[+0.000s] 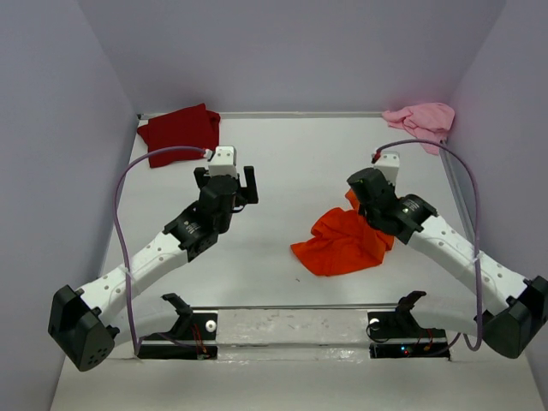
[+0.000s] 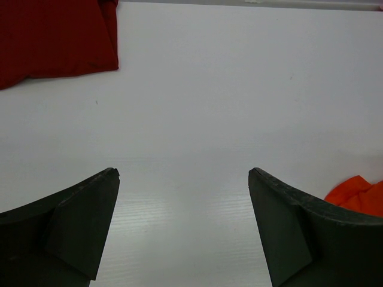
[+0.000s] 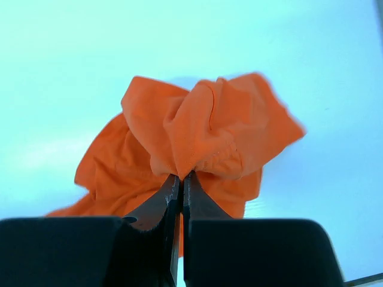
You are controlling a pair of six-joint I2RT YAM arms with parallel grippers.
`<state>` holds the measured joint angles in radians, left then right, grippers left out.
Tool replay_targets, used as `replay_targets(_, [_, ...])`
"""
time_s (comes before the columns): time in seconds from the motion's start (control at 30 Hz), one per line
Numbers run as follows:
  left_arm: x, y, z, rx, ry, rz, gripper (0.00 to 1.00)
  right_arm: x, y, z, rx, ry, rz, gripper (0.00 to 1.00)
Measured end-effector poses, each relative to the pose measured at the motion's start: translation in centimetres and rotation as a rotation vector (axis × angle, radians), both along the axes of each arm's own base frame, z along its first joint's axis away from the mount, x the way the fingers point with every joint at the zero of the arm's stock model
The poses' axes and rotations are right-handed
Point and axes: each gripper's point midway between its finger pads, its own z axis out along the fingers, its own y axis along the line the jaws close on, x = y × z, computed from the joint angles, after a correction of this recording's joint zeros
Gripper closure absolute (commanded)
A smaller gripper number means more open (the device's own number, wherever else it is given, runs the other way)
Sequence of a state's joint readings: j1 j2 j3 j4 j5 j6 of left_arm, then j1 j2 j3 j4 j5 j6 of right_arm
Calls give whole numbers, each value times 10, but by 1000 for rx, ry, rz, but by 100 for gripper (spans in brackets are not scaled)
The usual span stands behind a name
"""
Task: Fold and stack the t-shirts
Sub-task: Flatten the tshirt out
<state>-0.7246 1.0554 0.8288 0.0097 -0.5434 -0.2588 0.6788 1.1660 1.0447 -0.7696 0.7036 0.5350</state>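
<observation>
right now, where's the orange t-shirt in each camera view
Top external: the orange t-shirt lies crumpled right of centre, toward the near edge.
Left wrist: only its corner shows at the lower right edge.
Right wrist: it fills the centre, a fold pinched in the shut right gripper.
Shared landmark: the table under it in all three.

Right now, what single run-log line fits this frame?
right gripper: shut on orange t-shirt | left gripper: open, empty | dark red t-shirt: far-left corner | pink t-shirt: far-right corner
</observation>
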Motion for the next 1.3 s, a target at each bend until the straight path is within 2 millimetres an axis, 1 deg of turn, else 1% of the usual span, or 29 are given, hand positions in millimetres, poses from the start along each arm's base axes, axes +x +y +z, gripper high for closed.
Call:
replay_targets(0.07, [0, 0, 1, -1, -1, 0, 1, 3, -14, 20, 5, -56, -46, 100])
replay_targets(0.1, [0, 0, 1, -2, -3, 0, 1, 4, -24, 26, 0, -75, -79, 100])
replay_targets(0.17, [-1, 1, 2, -5, -5, 0, 1, 5, -47, 30, -36, -81, -146, 100])
replay_targets(0.2, [-1, 1, 3, -7, -7, 0, 1, 5, -54, 30, -48, -77, -164, 100])
replay_targets(0.27, [-1, 1, 5, -9, -11, 0, 1, 4, -75, 30, -91, -65, -220, 100])
replay_targets(0.3, [-2, 1, 5, -11, -12, 0, 1, 3, -80, 31, -106, -63, -235, 74])
replay_targets(0.33, [-2, 2, 6, -12, -14, 0, 1, 2, -88, 32, -116, -65, -256, 62])
replay_targets(0.4, [-2, 2, 7, -15, -17, 0, 1, 0, -92, 34, -128, -65, -257, 49])
replay_targets(0.43, [-2, 2, 7, -15, -17, 1, 1, -1, -92, 35, -125, -66, -255, 39])
replay_targets(0.5, [-2, 2, 8, -15, -19, 2, 1, -3, -91, 34, -126, -55, -242, 30])
replay_targets(0.63, [-2, 3, 8, -12, -20, 4, 1, -1, -74, 21, -85, 10, -159, 27])
replay_targets(0.7, [-2, 3, 8, -9, -20, 5, 1, -1, -58, 12, -38, 55, -84, 27])
replay_targets(0.73, [-2, 4, 8, -8, -21, 6, 1, -1, -55, 11, -26, 62, -69, 27])
replay_targets(0.8, [-2, 4, 8, -7, -21, 7, 1, -1, -40, 5, 22, 76, -8, 27])
replay_targets(0.9, [-2, 4, 8, -6, -21, 8, 1, -5, -16, -11, 90, 116, 90, 30])
replay_targets(0.93, [-2, 4, 8, -4, -22, 8, 1, -7, -13, -15, 97, 127, 102, 30])
replay_targets(0.97, [-2, 4, 8, -3, -22, 7, 1, -10, -4, -25, 116, 154, 138, 30])
replay_targets(1.17, [-1, 4, 7, 0, -20, 8, 1, -22, 26, -75, 144, 280, 242, 32])
replay_targets(1.27, [-1, 6, 7, 0, -20, 12, 1, -30, 43, -94, 150, 338, 292, 33])
replay_targets(1.3, [0, 6, 7, 2, -19, 13, 1, -30, 47, -97, 153, 344, 298, 33])
